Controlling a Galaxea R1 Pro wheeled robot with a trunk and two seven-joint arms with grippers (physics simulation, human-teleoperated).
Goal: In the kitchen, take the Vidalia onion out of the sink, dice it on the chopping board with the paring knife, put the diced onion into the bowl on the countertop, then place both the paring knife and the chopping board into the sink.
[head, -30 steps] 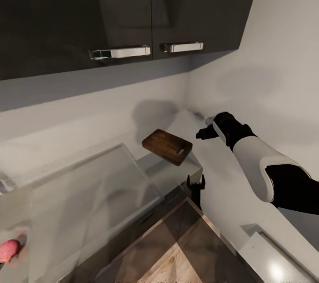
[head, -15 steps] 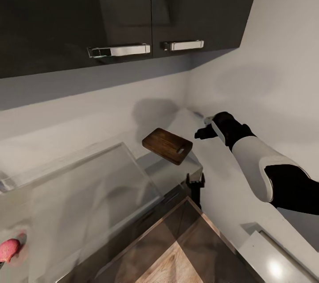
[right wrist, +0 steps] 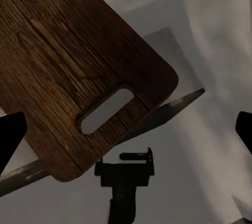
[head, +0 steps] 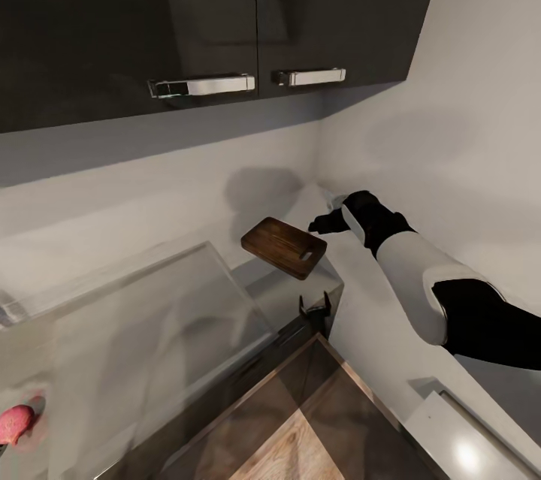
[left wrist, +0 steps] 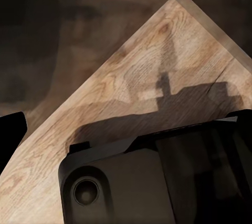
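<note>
Chopping board [head: 284, 248] sits on the grey surface [head: 361, 315] in the corner, handle slot facing the robot. Right hand [head: 321, 224] hovers just beside it, fingers spread. Vidalia onion [head: 15, 424] far left.

Dark brown grained chopping board [head: 284, 247]

chopping board [head: 283, 247]: dark wood, flat on countertop [head: 361, 330] | onion [head: 15, 424]: pinkish (blurred), possibly in sink

dark grained wood chopping board [head: 284, 247] on glossy grey countertop [head: 376, 330]
</note>
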